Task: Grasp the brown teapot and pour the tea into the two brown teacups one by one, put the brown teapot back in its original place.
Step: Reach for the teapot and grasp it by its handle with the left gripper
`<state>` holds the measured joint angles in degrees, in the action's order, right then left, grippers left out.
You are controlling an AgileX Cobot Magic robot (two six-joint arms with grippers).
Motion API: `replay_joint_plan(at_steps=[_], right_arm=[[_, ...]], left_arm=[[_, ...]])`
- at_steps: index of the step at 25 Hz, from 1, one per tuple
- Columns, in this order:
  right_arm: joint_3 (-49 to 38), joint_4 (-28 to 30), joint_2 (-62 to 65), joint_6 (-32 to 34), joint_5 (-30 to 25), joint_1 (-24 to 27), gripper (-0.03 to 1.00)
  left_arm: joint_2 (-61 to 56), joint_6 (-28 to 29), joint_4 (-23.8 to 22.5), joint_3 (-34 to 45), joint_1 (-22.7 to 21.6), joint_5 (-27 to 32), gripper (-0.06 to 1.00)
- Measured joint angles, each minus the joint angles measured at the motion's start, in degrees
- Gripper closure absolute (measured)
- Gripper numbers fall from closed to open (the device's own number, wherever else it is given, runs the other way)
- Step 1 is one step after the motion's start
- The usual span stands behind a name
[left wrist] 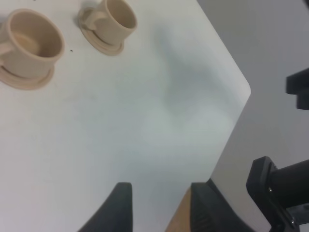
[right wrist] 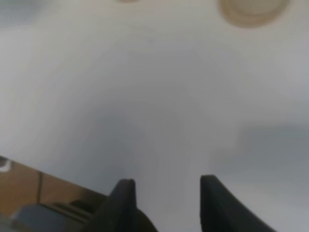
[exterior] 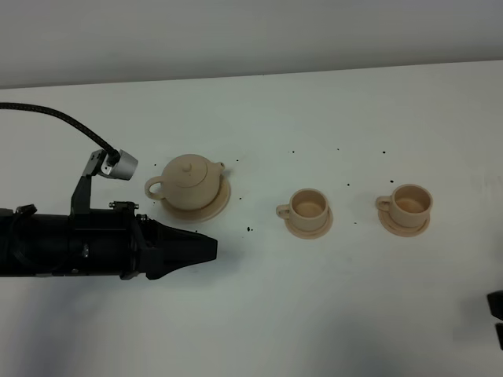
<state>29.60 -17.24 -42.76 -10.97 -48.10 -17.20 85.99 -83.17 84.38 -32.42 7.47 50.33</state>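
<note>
In the high view we see the brown teapot [exterior: 189, 181] left of centre. It stands upright with its lid on, sitting on the wide saucer [exterior: 223, 203], with its handle toward the left edge and its spout toward the right. To its right, across the white table [exterior: 354, 314], the first teacup [exterior: 308, 204] stands just right of centre. The second teacup [exterior: 411, 201] stands near the right edge, well apart from the first. Each sits on its own small saucer with the handle pointing left. Both cups look empty. A few dark specks [exterior: 249, 229] lie scattered around the crockery.

The left gripper [exterior: 211, 248] hovers at the lower left, at the end of a black arm coming in from the left edge. Its tip points right, just below the wide saucer in the frame and apart from it. In its wrist view the fingers [left wrist: 120, 208] are spread, with only bare table between them.

The right gripper [right wrist: 166, 193] is likewise spread over blurred table, pinching nothing. In the high view we see only a dark sliver of it, at the lower right edge.
</note>
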Motion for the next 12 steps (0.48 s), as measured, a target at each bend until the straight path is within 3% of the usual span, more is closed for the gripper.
replay_joint_plan(at_steps=[5, 12], right_arm=[[0.0, 7.2, 12.6, 3.5, -8.1, 0.0, 0.63], [0.0, 8.7, 26.1, 3.7, -9.0, 0.0, 0.63]], left_arm=[[-1.8, 1.2, -0.5, -0.3, 0.0, -0.3, 0.60], [-2.8, 1.4, -0.5, -0.3, 0.0, -0.3, 0.60]])
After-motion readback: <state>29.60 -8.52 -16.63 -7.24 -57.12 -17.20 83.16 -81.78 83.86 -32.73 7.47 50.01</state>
